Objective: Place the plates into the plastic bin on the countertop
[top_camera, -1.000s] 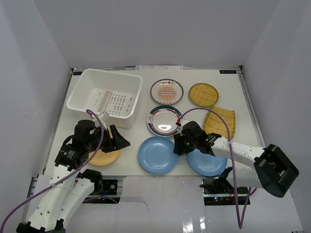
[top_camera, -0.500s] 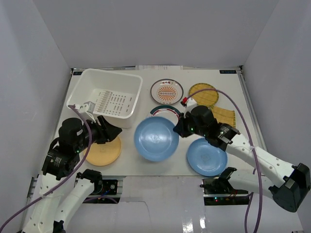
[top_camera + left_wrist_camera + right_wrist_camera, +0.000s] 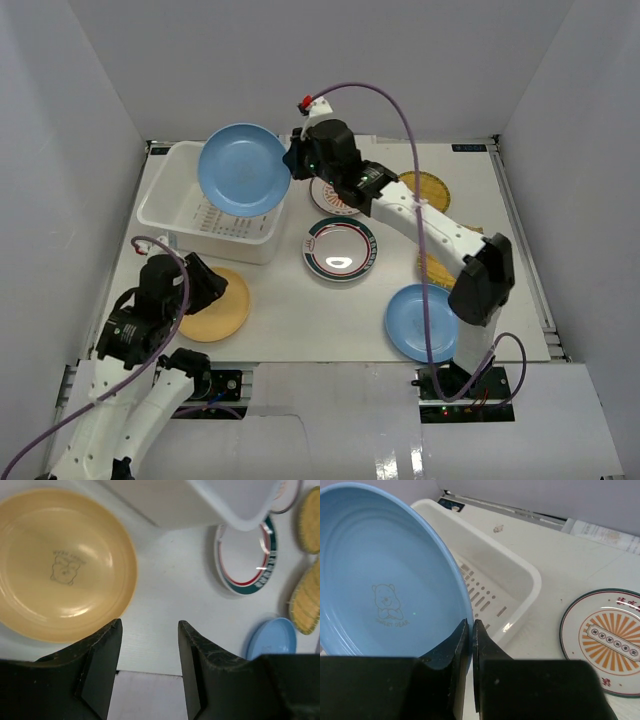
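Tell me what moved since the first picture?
The right fingers, pinching a blue plate by its rim, lifted it off the countertop and carried it far-left to above the plastic bin. The left fingers drew back, open, uncovering the yellow-orange plate. The other plates stayed put.

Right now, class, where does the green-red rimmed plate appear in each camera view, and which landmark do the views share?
Top external: green-red rimmed plate near the picture's centre, right of the plastic bin.
Left wrist: upper right, just below the bin's corner.
Right wrist: not in it; the plate at right is the sunburst plate.
Shared landmark: the white plastic bin, visible in all three.
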Available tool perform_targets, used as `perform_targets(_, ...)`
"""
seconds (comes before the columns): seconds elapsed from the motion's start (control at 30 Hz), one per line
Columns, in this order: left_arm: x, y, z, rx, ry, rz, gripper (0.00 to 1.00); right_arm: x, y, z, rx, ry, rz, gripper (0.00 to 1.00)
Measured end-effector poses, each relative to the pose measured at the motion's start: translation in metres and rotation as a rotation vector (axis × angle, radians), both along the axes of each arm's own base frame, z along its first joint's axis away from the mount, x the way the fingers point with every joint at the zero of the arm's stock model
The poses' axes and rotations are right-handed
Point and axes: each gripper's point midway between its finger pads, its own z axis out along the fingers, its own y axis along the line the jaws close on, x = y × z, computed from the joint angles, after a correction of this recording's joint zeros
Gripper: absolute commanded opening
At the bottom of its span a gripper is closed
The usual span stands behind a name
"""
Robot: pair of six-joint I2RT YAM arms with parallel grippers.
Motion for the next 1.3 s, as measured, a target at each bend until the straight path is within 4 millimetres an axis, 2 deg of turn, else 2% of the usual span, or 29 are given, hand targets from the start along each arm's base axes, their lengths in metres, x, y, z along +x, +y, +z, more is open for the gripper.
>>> perform_targets(0.1, 0.0, 0.0, -0.04, 0.019, 0.168, 0.042, 0.66, 0.026, 0.037, -0.041, -0.05, 0.043, -0.005, 0.08)
perform_targets(0.2, -0.001, 0.0, -0.062, 0.031, 0.259, 0.068, 0.74, 0.047, 0.076, -0.073, -0.075, 0.058, -0.006, 0.08)
perform_targets(0.3, -0.002, 0.0, -0.072, 0.015, 0.281, 0.09, 0.75, 0.052, 0.099, -0.104, -0.099, 0.079, 0.003, 0.08)
perform_targets(0.4, -0.002, -0.003, -0.08, -0.012, 0.266, 0.089, 0.75, 0.046, 0.106, -0.129, -0.132, 0.108, 0.007, 0.08)
perform_targets(0.47, -0.002, -0.008, -0.086, -0.027, 0.268, 0.069, 0.75, 0.042, 0.11, -0.135, -0.137, 0.116, 0.011, 0.12)
perform_targets(0.57, 0.002, -0.014, -0.093, -0.028, 0.3, 0.041, 0.75, 0.039, 0.115, -0.132, -0.123, 0.112, 0.018, 0.19)
perform_targets(0.67, 0.01, -0.02, -0.103, -0.015, 0.35, 0.028, 0.74, 0.038, 0.119, -0.128, -0.105, 0.101, 0.022, 0.33)
perform_targets(0.7, 0.013, -0.021, -0.108, -0.009, 0.366, 0.026, 0.74, 0.039, 0.12, -0.126, -0.099, 0.097, 0.024, 0.44)
perform_targets(0.8, 0.021, -0.022, -0.118, 0.014, 0.403, 0.026, 0.74, 0.04, 0.123, -0.122, -0.085, 0.083, 0.03, 0.55)
perform_targets(0.9, 0.029, -0.023, -0.131, 0.045, 0.444, 0.032, 0.72, 0.04, 0.123, -0.119, -0.088, 0.064, 0.04, 0.55)
perform_targets(1.0, 0.033, -0.021, -0.145, 0.089, 0.487, 0.032, 0.69, 0.029, 0.11, -0.116, -0.122, 0.062, 0.057, 0.5)
perform_targets(1.07, 0.034, -0.022, -0.151, 0.117, 0.5, 0.023, 0.67, 0.011, 0.088, -0.113, -0.15, 0.069, 0.068, 0.47)
perform_targets(1.13, 0.034, -0.022, -0.155, 0.144, 0.51, 0.012, 0.65, -0.02, 0.05, -0.104, -0.175, 0.079, 0.084, 0.42)
perform_targets(1.2, 0.034, -0.025, -0.16, 0.176, 0.523, -0.005, 0.63, -0.051, 0.013, -0.083, -0.141, 0.052, 0.091, 0.42)
perform_targets(1.3, 0.034, -0.029, -0.167, 0.226, 0.543, -0.031, 0.62, -0.103, -0.05, -0.068, -0.078, 0.022, 0.091, 0.43)
